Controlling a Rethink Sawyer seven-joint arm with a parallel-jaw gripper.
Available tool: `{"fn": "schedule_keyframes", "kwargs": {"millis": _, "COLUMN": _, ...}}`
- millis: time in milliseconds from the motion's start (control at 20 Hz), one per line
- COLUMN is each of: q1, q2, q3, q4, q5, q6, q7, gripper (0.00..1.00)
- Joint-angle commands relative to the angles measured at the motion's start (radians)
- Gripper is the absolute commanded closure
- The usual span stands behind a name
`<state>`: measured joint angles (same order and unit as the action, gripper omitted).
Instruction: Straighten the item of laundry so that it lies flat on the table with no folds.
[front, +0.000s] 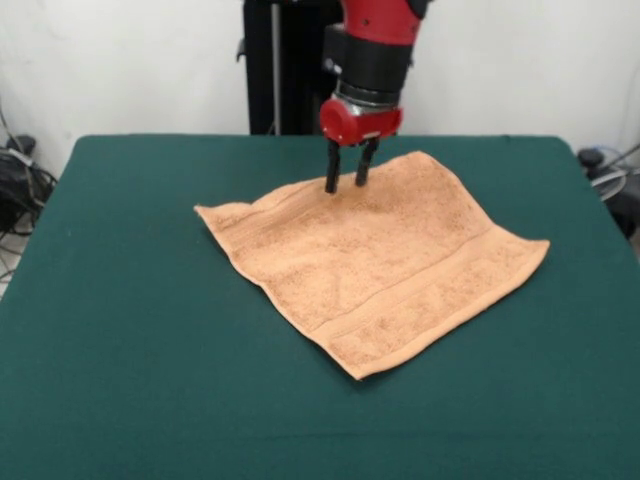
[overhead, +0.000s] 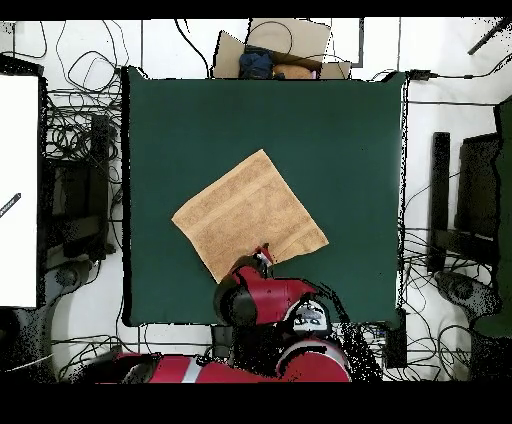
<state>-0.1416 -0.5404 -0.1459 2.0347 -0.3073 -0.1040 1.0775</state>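
Gripper (front: 346, 185) found lowered onto the towel (front: 375, 265) at its edge nearest the robot, fingers pointing straight down with a wide gap between them; the tips appear to touch the cloth, but no fabric is pinched between them. Towel lies near the middle of the desk (front: 120, 330), turned diamond-wise to the desk edges, well clear of every desk edge. Towel is already largely spread: four corners show in the overhead view, and the woven band runs along the side away from the robot. Remaining defect, judged from the front view: slight rippling and a raised swell in the part of the towel beside the gripper, and the hem there does not look fully settled. Handling assessment: terry cloth, light, limp, no stiffness, not fragile; it should drape and bunch rather than slide as a sheet, and its pile is likely to drag on the cloth-covered desk. Recommended hold: a shallow pinch at a corner or on the hem, drawn outward away from the towel's centre; a push from the middle would likely raise new folds.
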Motion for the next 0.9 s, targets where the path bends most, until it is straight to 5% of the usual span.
{"fn": "schedule_keyframes", "kwargs": {"millis": 50, "q1": -0.045, "q2": -0.141, "q3": 0.162, "q4": 0.038, "q5": 0.057, "q6": 0.184, "q7": 0.195, "gripper": 0.00}}
{"fn": "schedule_keyframes", "kwargs": {"millis": 450, "q1": 0.013, "q2": -0.192, "q3": 0.138, "q4": 0.047, "q5": 0.076, "q6": 0.230, "q7": 0.238, "gripper": 0.00}}
{"fn": "schedule_keyframes", "kwargs": {"millis": 900, "q1": 0.162, "q2": -0.101, "q3": 0.010, "q4": 0.016, "q5": 0.106, "q6": 0.123, "q7": 0.279, "gripper": 0.00}}
